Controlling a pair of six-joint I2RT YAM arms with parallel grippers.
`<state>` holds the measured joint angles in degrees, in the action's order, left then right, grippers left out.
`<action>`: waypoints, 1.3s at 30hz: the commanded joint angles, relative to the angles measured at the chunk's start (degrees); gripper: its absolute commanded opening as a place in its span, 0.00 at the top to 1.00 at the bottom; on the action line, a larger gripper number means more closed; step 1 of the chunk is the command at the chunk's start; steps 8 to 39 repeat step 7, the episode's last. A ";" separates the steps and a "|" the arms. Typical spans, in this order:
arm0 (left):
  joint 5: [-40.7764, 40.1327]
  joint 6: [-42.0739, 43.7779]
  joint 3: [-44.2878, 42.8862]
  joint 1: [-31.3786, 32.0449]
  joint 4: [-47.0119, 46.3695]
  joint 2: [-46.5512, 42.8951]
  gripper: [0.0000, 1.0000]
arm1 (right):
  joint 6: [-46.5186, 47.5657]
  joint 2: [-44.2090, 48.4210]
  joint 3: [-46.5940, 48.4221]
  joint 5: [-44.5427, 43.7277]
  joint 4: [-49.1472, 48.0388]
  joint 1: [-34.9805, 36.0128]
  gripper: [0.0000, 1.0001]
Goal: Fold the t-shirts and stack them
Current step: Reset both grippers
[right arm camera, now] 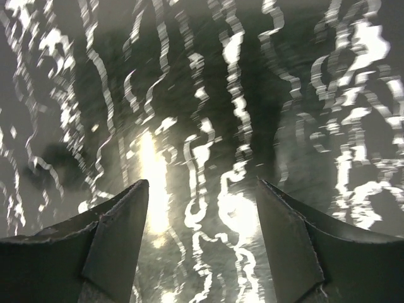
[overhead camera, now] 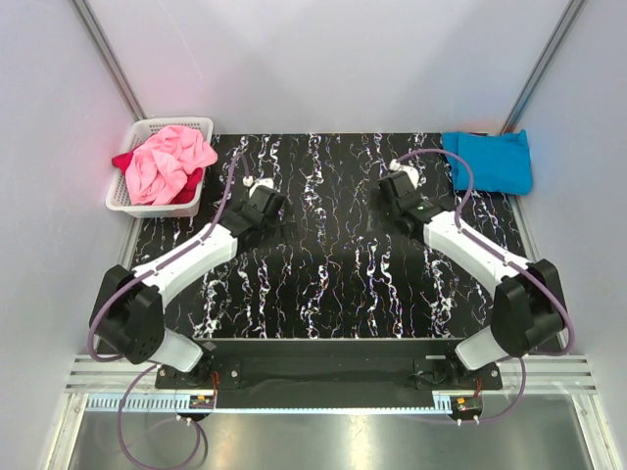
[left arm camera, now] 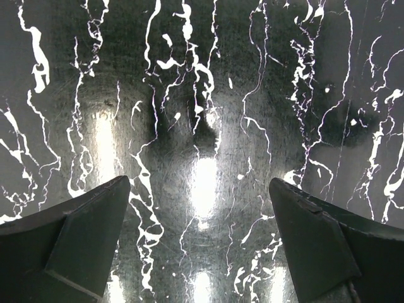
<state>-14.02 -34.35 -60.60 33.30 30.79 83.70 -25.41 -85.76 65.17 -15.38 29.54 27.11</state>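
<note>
Both jaws stand spread and empty, and the pink shirt (overhead camera: 168, 162) heaped beyond the left jaws is light, limp cloth, probably best pinched at a raised fold.

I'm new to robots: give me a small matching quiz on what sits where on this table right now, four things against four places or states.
Things:
1. blue t-shirt
2. pink t-shirt
3. dark red t-shirt
4. left gripper

Places or states:
A. heaped on top in the white basket
B. folded at the far right corner
C. open above the bare black table
D. in the basket, peeking out beneath another shirt

Pairs: 1-B, 2-A, 3-D, 4-C
</note>
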 commanded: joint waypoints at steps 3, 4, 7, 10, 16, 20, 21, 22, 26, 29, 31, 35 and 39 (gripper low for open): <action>-1.62 -0.02 0.92 0.28 -0.64 -3.28 0.01 | -3.42 -2.04 0.66 -2.46 -1.33 6.18 0.27; -1.62 -0.02 1.27 0.36 -0.55 -3.46 0.01 | -3.51 -2.57 0.92 -2.64 -1.33 6.81 0.28; -1.62 -0.10 1.97 0.36 -0.55 -4.51 0.01 | -4.38 -3.19 1.02 -3.17 -1.33 8.74 0.26; -1.62 -0.10 1.97 0.36 -0.55 -4.51 0.01 | -4.38 -3.19 1.02 -3.17 -1.33 8.74 0.26; -1.62 -0.10 1.97 0.36 -0.55 -4.51 0.01 | -4.38 -3.19 1.02 -3.17 -1.33 8.74 0.26; -1.62 -0.10 1.97 0.36 -0.55 -4.51 0.01 | -4.38 -3.19 1.02 -3.17 -1.33 8.74 0.26; -1.62 -0.10 1.97 0.36 -0.55 -4.51 0.01 | -4.38 -3.19 1.02 -3.17 -1.33 8.74 0.26; -1.62 -0.10 1.97 0.36 -0.55 -4.51 0.01 | -4.38 -3.19 1.02 -3.17 -1.33 8.74 0.26; -1.62 -0.10 1.97 0.36 -0.55 -4.51 0.01 | -4.38 -3.19 1.02 -3.17 -1.33 8.74 0.26; -1.62 -0.10 1.97 0.36 -0.55 -4.51 0.01 | -4.38 -3.19 1.02 -3.17 -1.33 8.74 0.26; -1.62 -0.10 1.97 0.36 -0.55 -4.51 0.01 | -4.38 -3.19 1.02 -3.17 -1.33 8.74 0.26; -1.62 -0.10 1.97 0.36 -0.55 -4.51 0.01 | -4.38 -3.19 1.02 -3.17 -1.33 8.74 0.26; -1.62 -0.10 1.97 0.36 -0.55 -4.51 0.01 | -4.38 -3.19 1.02 -3.17 -1.33 8.74 0.26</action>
